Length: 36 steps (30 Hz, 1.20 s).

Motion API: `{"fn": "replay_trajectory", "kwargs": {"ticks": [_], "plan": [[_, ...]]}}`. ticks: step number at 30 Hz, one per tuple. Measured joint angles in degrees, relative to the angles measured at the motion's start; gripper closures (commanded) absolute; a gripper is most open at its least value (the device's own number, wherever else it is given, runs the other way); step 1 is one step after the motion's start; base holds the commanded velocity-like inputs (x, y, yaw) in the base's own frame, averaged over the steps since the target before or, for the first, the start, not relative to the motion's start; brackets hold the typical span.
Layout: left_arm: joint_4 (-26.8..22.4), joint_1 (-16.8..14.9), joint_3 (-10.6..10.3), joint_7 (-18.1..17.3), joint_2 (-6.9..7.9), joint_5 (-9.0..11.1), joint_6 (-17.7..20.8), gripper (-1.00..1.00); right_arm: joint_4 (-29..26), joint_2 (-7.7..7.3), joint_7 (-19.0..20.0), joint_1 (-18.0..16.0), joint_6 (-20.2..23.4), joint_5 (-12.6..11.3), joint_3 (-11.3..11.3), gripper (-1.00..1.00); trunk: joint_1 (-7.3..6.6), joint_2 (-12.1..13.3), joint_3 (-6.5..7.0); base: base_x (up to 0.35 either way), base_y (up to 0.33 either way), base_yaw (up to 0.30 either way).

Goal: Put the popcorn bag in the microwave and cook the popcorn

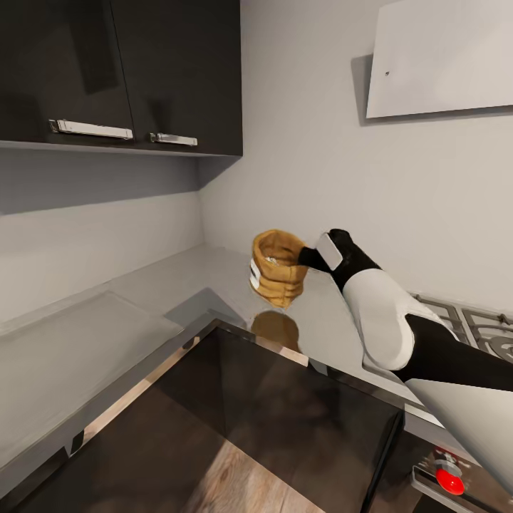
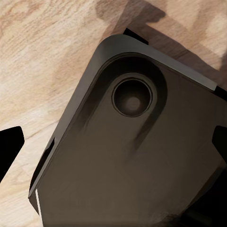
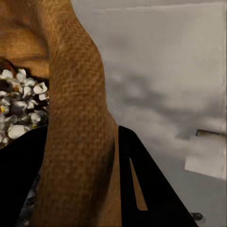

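Popcorn bag [image 1: 276, 268] held clear above countertop [image 1: 214, 281], rim pinched between right gripper [image 1: 305, 258] fingers, kept upright so kernels stay inside. Left gripper finger state cannot be told.

Soft, even light; the glossy countertop [image 1: 214, 285] mirrors the popcorn bag [image 1: 276, 267], and renders look slightly smeared.

The countertop [image 1: 214, 278] corner is overlooked from the head; the popcorn bag [image 3: 80, 142] rim, shared, is viewed close by the right wrist.
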Motion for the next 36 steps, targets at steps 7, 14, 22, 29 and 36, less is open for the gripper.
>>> {"fn": "replay_trajectory", "kwargs": {"ticks": [7,14,22,29,36], "plan": [[0.0,0.0,0.0,0.0,0.00,0.0,0.0,-1.00,-16.6,-0.03,-0.1,0.0,18.5,-0.1,0.6,1.00,0.00,0.0,-0.01,0.000,0.000,0.000],[0.0,0.0,0.0,0.0,0.00,0.0,0.0,-1.00,-25.3,-0.02,-0.2,0.0,21.7,1.2,1.1,1.00,0.00,0.0,-0.01,0.000,0.000,0.000],[-0.2,0.0,-0.2,0.0,-0.18,-0.5,0.0,-1.00,-25.5,-0.02,-0.3,0.1,21.7,1.3,1.2,1.00,0.03,0.0,-0.01,-0.144,0.000,0.000],[-0.1,0.0,-0.2,0.0,-0.33,-0.7,0.0,-1.00,-25.2,-0.03,-1.8,0.1,21.8,1.6,1.0,1.00,0.04,0.0,-0.01,-0.343,0.000,0.000],[0.0,0.0,-0.3,0.0,-0.26,-0.6,0.0,-1.00,-25.4,-0.26,-6.7,0.1,21.8,1.6,1.0,1.00,0.04,0.0,-0.01,-0.347,0.000,0.000]]}}
